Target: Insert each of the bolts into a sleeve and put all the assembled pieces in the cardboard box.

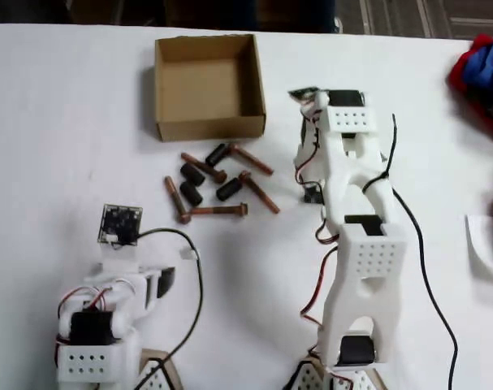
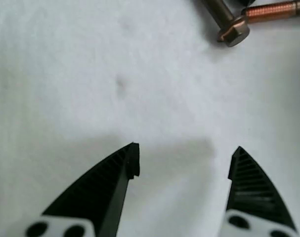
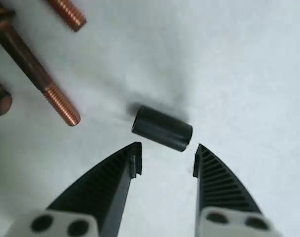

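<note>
The right gripper (image 3: 167, 154) is hovering, fingers spread, just before a black sleeve (image 3: 162, 128) lying on the tabletop (image 3: 238, 59), apparently lining up a grasp. The left gripper (image 2: 186, 150) is hanging open-fingered near the bolts (image 2: 268, 11), and the cardboard box (image 1: 209, 126) is standing empty.

Copper bolts (image 1: 218, 210), black sleeves (image 1: 192, 173), beside cardboard box (image 1: 209, 127)

The table (image 1: 67, 122) is plain white. The box (image 1: 211, 127) is brown cardboard. The bolts (image 1: 218, 210) are coppery brown, with brighter orange threads; the sleeves (image 1: 192, 174) are matt black. The arms (image 1: 360, 244) are white, dotted with rows of small holes, with black motors (image 1: 356, 351). The fingers (image 3: 110, 182) are black and ribbed. The cloth (image 1: 477, 65) at the table's right edge is red and blue.
</note>
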